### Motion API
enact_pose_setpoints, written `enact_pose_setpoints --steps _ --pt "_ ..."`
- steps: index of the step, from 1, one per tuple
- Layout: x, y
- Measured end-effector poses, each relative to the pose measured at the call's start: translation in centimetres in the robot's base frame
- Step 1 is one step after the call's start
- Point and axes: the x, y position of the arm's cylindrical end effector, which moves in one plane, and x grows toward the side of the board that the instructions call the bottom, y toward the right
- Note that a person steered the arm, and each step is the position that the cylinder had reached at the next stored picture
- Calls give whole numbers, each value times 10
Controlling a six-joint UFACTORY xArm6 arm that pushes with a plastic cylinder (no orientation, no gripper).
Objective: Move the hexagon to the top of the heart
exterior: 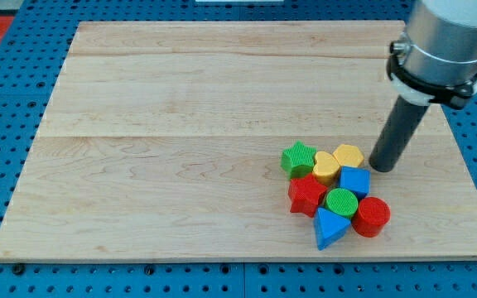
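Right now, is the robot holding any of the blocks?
No, nothing is held. My tip is a plain rod, standing just to the view's right of the yellow hexagon.

A robotics lab bench: a wooden board (180, 124) lies on a blue perforated mounting plate (7, 91).

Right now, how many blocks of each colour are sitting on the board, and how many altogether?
Green: 2, a star and a cylinder
Yellow: 2, a heart and a hexagon
Blue: 2, one angular block and a triangle
Red: 2, a star and a cylinder
Total: 8 blocks
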Motion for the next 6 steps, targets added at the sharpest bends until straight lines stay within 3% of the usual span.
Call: enact_pose_setpoints --steps 3,4,6 --pt "-5 -29" --pt "-31 -29" --pt "-26 -34"
